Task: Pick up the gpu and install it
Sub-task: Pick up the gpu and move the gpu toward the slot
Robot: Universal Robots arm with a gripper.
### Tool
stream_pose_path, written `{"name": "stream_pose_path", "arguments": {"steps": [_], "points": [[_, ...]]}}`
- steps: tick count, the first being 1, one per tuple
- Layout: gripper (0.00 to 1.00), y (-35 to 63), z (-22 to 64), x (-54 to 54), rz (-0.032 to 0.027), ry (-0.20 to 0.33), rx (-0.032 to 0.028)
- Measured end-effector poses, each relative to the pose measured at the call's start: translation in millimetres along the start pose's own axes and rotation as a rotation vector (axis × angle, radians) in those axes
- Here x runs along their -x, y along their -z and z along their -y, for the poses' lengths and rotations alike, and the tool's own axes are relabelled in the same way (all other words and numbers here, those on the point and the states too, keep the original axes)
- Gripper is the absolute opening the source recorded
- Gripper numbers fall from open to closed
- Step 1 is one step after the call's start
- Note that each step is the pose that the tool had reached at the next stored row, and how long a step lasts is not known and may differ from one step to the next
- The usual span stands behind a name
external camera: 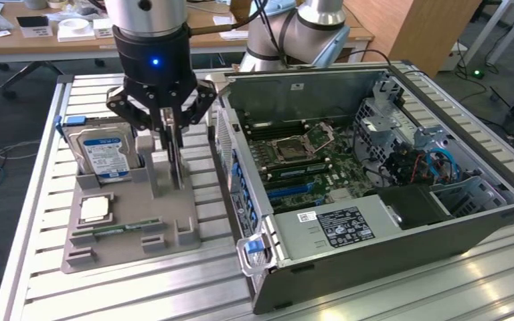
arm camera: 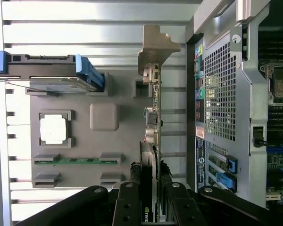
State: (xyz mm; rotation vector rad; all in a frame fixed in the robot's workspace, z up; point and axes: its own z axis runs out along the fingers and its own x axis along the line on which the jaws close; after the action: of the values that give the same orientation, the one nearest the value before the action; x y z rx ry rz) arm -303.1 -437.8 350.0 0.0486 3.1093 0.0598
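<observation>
The gpu [external camera: 177, 167] hangs on edge in my gripper, lifted out of the grey holder tray [external camera: 114, 244], seen as a thin dark card. In the wrist view the gpu [arm camera: 153, 127] runs edge-on, with its silver end bracket [arm camera: 156, 44] at the far end. My gripper [external camera: 172, 134] hangs straight down over the card's upper edge. Its black fingers [arm camera: 128, 202] press against both faces of the card, so the gripper [arm camera: 152, 207] is shut on it. The card's lower edge is clear of the holder.
The open computer case [external camera: 471, 214] lies at the exterior view's right, with the motherboard [external camera: 297, 160] and its blue slots exposed. The tray holds a silver hard drive [external camera: 104, 155], a processor chip [external camera: 94, 208] and a green memory stick [external camera: 114, 229].
</observation>
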Motion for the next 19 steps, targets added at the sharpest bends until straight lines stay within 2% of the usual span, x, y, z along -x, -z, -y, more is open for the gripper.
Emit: {"name": "stream_pose_path", "arguments": {"steps": [8, 19], "points": [[0.26, 10.0, -0.4, 0.3, 0.0000, 0.000, -0.0004], [0.26, 12.5, -0.5, 0.4, -0.0002, 0.000, -0.0011]]}}
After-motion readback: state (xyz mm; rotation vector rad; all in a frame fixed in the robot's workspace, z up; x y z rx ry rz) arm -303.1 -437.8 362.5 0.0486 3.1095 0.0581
